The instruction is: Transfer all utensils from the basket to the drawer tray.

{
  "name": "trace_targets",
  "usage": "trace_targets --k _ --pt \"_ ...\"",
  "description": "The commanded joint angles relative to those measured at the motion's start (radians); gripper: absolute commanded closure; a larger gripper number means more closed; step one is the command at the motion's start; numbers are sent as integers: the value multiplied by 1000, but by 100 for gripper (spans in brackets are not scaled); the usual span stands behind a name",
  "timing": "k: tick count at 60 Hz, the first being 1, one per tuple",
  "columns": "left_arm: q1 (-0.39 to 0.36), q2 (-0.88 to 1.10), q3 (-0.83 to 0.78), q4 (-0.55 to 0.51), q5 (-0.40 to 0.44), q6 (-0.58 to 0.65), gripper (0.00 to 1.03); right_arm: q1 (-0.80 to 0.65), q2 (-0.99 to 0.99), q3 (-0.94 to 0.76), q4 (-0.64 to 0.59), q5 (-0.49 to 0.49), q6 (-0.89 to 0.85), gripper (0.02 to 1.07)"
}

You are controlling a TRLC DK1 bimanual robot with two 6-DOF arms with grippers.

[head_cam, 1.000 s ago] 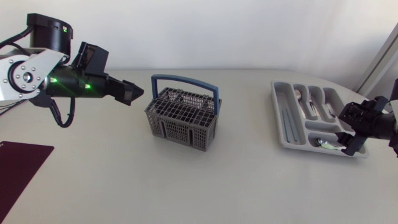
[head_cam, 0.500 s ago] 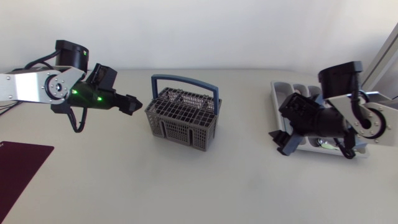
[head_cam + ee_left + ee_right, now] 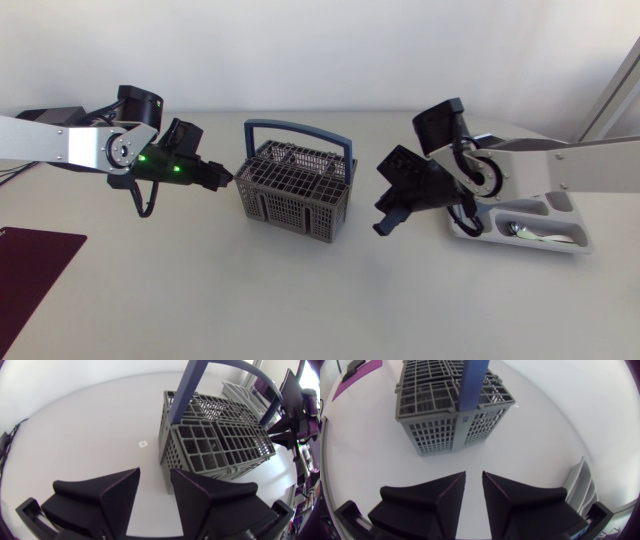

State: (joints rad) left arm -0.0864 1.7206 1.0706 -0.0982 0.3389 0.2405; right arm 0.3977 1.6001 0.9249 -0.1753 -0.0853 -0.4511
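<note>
The grey mesh basket (image 3: pixel 295 185) with a blue handle stands mid-table. Its compartments (image 3: pixel 215 445) look empty from the left wrist view. My left gripper (image 3: pixel 222 176) hovers just beside the basket's left wall, open a little and holding nothing (image 3: pixel 155 472). To the basket's right my right gripper (image 3: pixel 385 225) hangs over bare table. Its fingers are a narrow slit apart and empty (image 3: pixel 474 475), with the basket (image 3: pixel 445 405) ahead of them. The grey drawer tray (image 3: pixel 565 243) lies at the far right, partly hidden by my right arm. A utensil (image 3: pixel 522 232) shows in it.
A dark purple mat (image 3: pixel 30 270) lies at the table's front left corner. Bare white tabletop surrounds the basket on all sides.
My right arm has swung from over the tray leftward to the basket's right side. My left arm has dropped and moved closer to the basket. Both pairs of fingers have narrowed.
</note>
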Motion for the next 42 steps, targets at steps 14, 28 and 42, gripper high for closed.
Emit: trace_targets --k 14,28,42 --pt "10 65 60 12 29 19 88 47 95 83 17 -18 81 101" --pt "-33 40 35 9 88 23 88 49 104 112 19 -18 103 101" --pt "-56 -36 -35 -3 124 57 88 59 116 150 10 -25 106 101"
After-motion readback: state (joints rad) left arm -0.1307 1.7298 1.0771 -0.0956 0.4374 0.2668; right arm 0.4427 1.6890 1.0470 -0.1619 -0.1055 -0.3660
